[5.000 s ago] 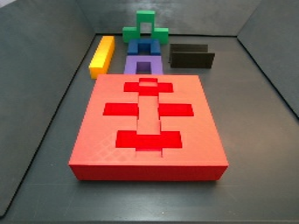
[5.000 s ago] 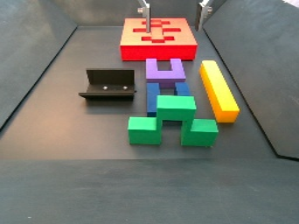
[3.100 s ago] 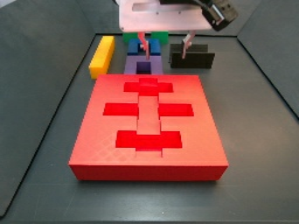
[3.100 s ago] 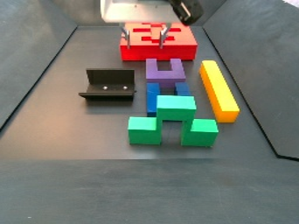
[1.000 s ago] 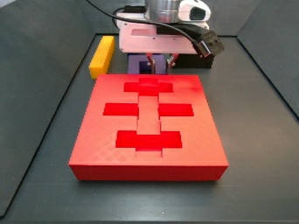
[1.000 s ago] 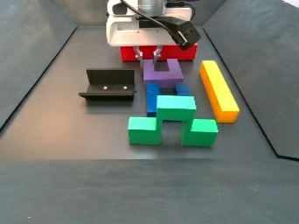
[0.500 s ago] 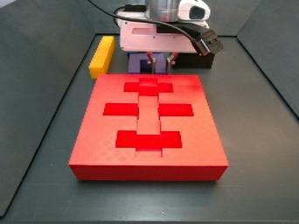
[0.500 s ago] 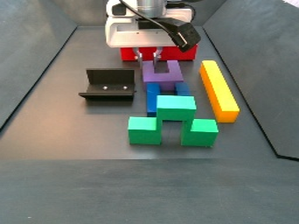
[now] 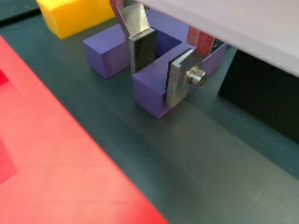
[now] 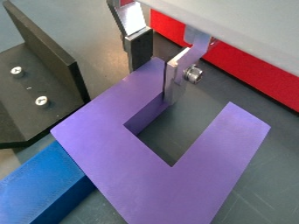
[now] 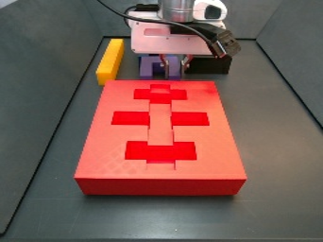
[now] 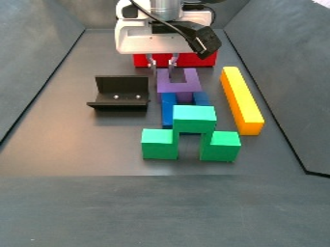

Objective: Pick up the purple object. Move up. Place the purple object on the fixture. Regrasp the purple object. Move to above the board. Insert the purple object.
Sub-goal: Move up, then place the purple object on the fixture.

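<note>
The purple object lies flat on the dark floor between the board and the blue block. My gripper is low over it, at its end nearest the board. In both wrist views the fingers straddle one prong: one finger stands in the U's slot and the other on the prong's outer side. The jaws look closed on that prong. The gripper also shows in a wrist view. The fixture stands on the floor beside the purple object, also seen close by.
A long yellow bar lies on the purple object's other side. A green block sits past the blue block. The board's red edge is just behind the gripper. Dark walls enclose the floor.
Since 3 s ago the gripper has come down from above the board's far end onto the purple object. Over the last second it has edged slightly away from the board with the purple object.
</note>
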Robot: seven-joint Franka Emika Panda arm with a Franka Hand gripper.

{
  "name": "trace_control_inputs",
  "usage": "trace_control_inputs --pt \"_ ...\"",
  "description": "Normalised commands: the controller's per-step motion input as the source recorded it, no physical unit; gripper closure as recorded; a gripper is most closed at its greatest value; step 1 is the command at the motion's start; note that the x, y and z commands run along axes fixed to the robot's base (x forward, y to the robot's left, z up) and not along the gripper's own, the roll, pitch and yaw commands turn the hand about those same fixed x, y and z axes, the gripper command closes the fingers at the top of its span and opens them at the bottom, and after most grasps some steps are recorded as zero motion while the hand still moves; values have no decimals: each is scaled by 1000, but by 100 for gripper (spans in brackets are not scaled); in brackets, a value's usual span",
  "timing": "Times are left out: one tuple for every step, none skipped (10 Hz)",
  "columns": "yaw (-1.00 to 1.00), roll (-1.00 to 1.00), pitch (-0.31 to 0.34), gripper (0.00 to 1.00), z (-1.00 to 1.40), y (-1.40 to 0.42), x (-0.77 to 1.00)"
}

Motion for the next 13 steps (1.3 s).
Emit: trace_control_inputs --pt "0 0 0 100 833 0 0" --pt "30 18 18 100 778 100 -37" --pt "31 7 22 100 646 95 -64" --pt "5 -37 -24 100 179 25 -22" --pt "0 0 0 100 0 0 29" --pt "0 0 -43 100 -29 0 0" --pt "0 0 -91 100 -37 0 0" --pt "0 0 0 100 0 -46 0" --pt "0 -323 0 100 511 20 249" --pt "-89 -437 86 100 1000 0 600" --pt "-166 -569 29 100 974 0 763" --pt "-203 -654 0 100 811 69 903" --pt "-294 -740 -26 100 771 137 863"
